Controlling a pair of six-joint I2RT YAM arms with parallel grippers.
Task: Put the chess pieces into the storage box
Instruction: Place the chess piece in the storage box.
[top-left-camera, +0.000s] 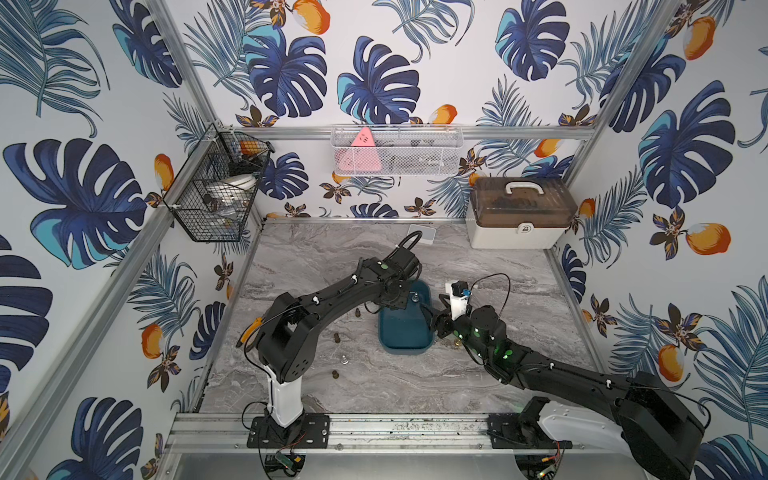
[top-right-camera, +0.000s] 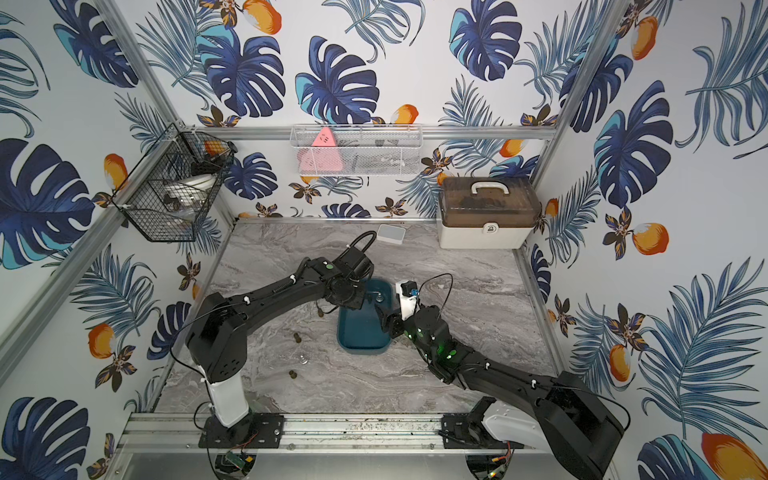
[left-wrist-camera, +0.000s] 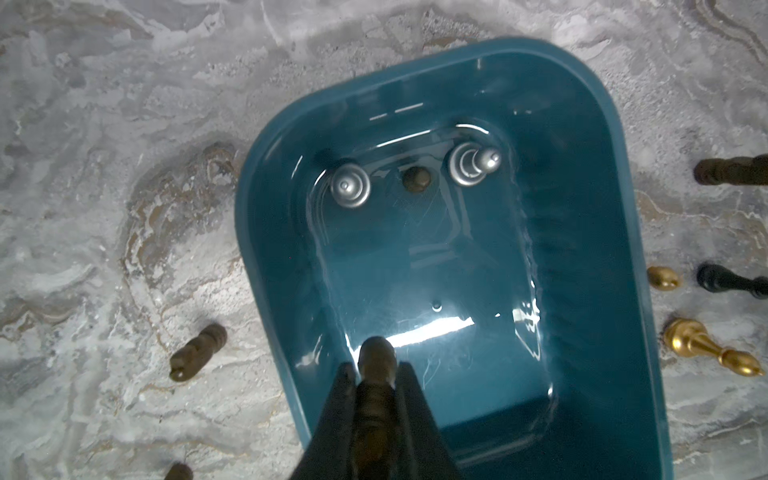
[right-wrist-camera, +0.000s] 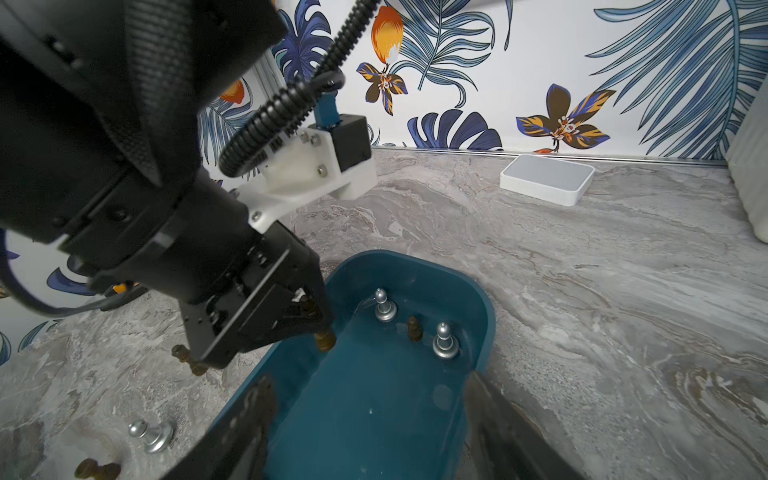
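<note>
The teal storage box (top-left-camera: 405, 334) (top-right-camera: 363, 332) lies mid-table. Inside it stand two silver chess pieces (left-wrist-camera: 350, 185) (left-wrist-camera: 471, 163) and a dark brown one (left-wrist-camera: 415, 179). My left gripper (left-wrist-camera: 376, 365) (right-wrist-camera: 320, 324) hangs over the box's left side, shut on a dark brown piece (left-wrist-camera: 376, 353) (right-wrist-camera: 325, 340) that points down. The right gripper (right-wrist-camera: 368, 380) is open above the box's right side, with nothing between its fingers. Loose on the table are brown pieces (left-wrist-camera: 197, 352) (top-left-camera: 336, 338), a silver one (right-wrist-camera: 151, 434) and gold ones (left-wrist-camera: 706, 351) (left-wrist-camera: 663, 277).
A white case with a brown lid (top-left-camera: 519, 216) stands at the back right. A small flat white box (right-wrist-camera: 546, 178) lies at the back wall. A black wire basket (top-left-camera: 216, 187) and a white mesh basket (top-left-camera: 395, 151) hang on the walls. Dark pieces (left-wrist-camera: 731, 282) (left-wrist-camera: 731, 170) lie right of the box.
</note>
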